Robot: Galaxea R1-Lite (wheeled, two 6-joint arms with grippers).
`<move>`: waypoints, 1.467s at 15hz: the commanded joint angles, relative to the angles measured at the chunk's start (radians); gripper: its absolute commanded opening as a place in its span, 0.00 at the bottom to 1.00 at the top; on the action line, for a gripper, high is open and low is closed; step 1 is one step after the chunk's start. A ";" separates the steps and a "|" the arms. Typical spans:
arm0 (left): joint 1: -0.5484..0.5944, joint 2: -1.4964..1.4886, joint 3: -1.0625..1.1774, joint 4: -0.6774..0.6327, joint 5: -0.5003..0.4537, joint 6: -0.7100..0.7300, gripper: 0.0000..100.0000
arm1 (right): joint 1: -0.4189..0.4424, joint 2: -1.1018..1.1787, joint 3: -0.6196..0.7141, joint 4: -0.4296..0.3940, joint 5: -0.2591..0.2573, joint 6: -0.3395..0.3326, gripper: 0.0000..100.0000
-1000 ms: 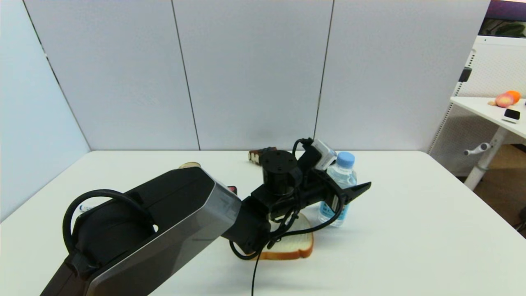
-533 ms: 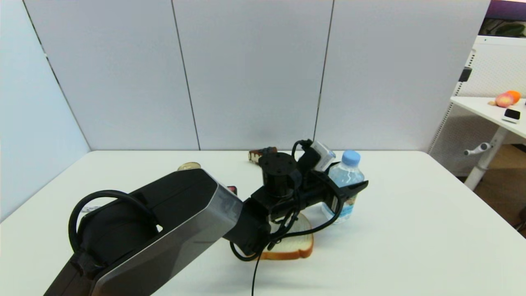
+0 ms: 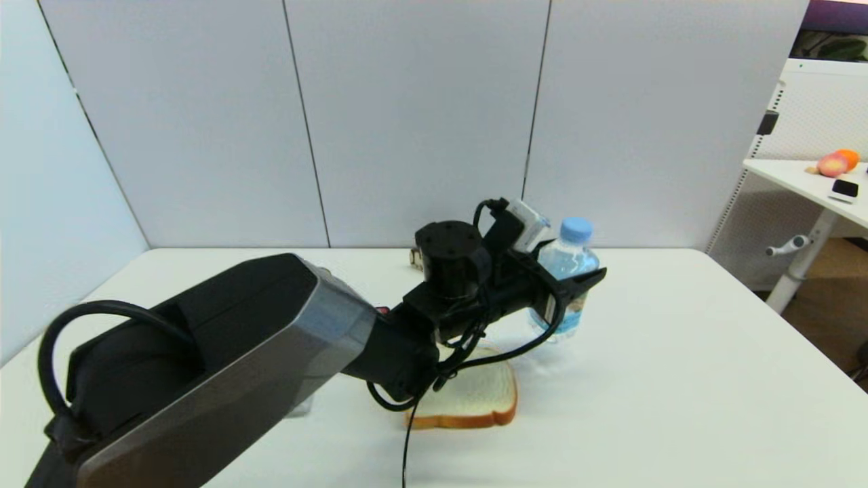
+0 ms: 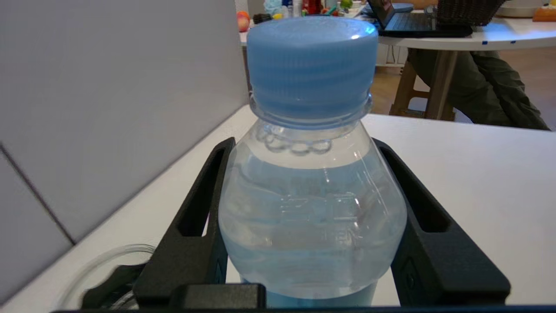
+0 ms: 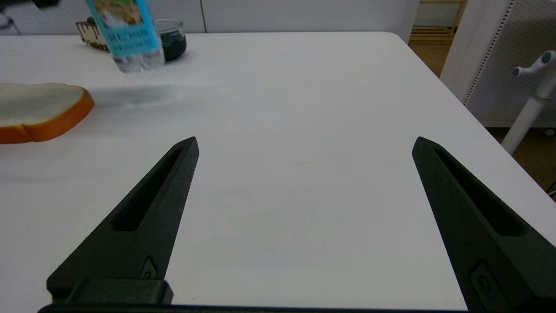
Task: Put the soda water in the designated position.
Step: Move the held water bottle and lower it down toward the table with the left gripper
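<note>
The soda water (image 3: pixel 568 268) is a clear bottle with a light blue cap and blue label, standing upright and held slightly above the table, right of centre. My left gripper (image 3: pixel 578 288) is shut on its shoulder just under the cap; in the left wrist view the bottle (image 4: pixel 312 208) fills the space between the two black fingers (image 4: pixel 204 208). In the right wrist view the bottle's lower part (image 5: pixel 130 39) hangs above its shadow on the table. My right gripper (image 5: pixel 304 141) stands open low over bare table at the near right, holding nothing.
A slice of bread (image 3: pixel 475 400) lies on the table under my left forearm. A brown cake piece (image 3: pixel 415 256) and a dark glass jar (image 5: pixel 171 39) sit near the back wall. The table's right edge (image 3: pixel 780 318) borders a side desk (image 3: pixel 814 183).
My left gripper closed on the bottle, pushed it slightly right, then raised it off the table. The whole left arm rose; the bread stayed in place.
</note>
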 commanded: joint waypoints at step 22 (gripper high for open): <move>0.586 -0.661 0.843 0.019 0.070 0.017 0.00 | 0.000 0.000 0.000 0.000 0.000 0.000 1.00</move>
